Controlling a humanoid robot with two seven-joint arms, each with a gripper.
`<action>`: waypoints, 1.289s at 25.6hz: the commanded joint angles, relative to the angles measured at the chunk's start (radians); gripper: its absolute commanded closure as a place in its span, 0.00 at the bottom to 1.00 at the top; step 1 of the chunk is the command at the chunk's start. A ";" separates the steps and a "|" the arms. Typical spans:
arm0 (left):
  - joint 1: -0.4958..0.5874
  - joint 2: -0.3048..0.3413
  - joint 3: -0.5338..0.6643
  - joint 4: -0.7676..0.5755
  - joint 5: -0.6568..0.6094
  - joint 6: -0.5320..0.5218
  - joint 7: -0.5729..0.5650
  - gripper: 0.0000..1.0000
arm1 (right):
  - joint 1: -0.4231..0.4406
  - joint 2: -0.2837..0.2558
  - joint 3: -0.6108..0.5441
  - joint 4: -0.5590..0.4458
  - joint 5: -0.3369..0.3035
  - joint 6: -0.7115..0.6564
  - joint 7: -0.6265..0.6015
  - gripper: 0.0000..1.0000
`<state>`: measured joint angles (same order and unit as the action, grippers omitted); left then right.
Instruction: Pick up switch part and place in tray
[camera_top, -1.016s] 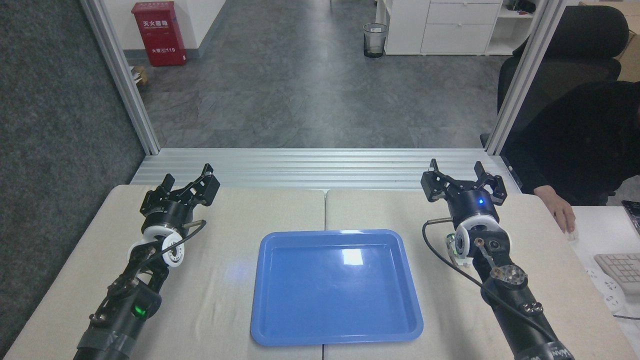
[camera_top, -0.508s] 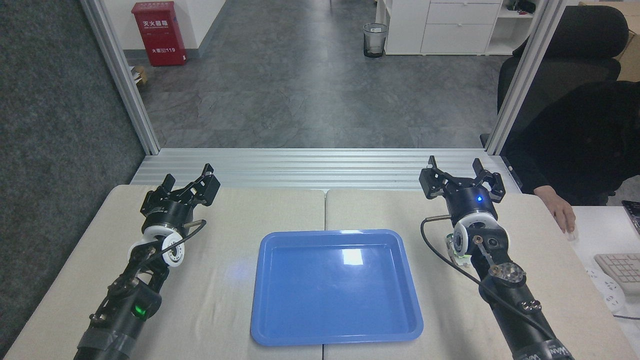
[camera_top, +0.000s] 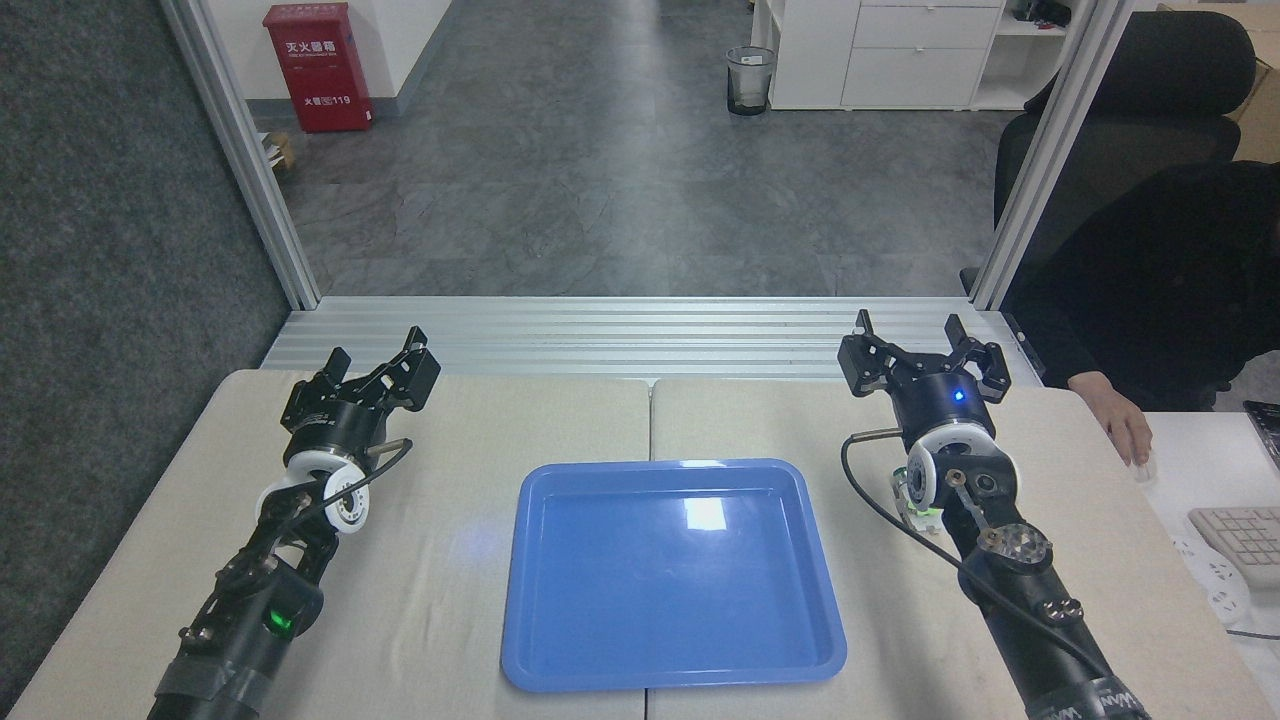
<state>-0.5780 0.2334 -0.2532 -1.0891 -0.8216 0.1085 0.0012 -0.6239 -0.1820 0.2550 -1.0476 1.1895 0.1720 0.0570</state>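
Observation:
The blue tray (camera_top: 670, 590) lies at the middle of the beige table with nothing in it. The switch part (camera_top: 917, 508), pale with a green bit, rests on the table right of the tray. It is mostly hidden behind my right wrist. My right gripper (camera_top: 925, 345) is beyond it near the table's far edge, open with nothing between its fingers. At the far left my left gripper (camera_top: 378, 358) is open too, well away from the tray.
A ribbed aluminium rail (camera_top: 640, 330) runs along the far edge. A person's hand (camera_top: 1125, 425) rests on a mouse at the right, near a keyboard (camera_top: 1240, 535) on a white desk. A dark panel stands to the left.
My right arm has drawn slightly farther away and left. The left arm and tray have not moved.

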 joint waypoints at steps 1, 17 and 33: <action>0.000 0.000 0.000 0.000 0.001 0.000 0.000 0.00 | 0.015 -0.031 0.004 0.000 -0.001 -0.006 0.001 0.00; 0.000 0.000 0.000 0.000 0.001 0.000 0.000 0.00 | 0.121 -0.191 -0.003 -0.046 0.005 -0.080 -0.011 0.00; 0.000 0.000 0.000 0.000 -0.001 0.000 0.000 0.00 | 0.167 -0.037 0.049 0.327 -0.002 -0.192 -0.095 0.00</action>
<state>-0.5783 0.2331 -0.2531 -1.0891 -0.8217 0.1085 0.0012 -0.4767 -0.2770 0.2767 -0.9321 1.1884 -0.0053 -0.0239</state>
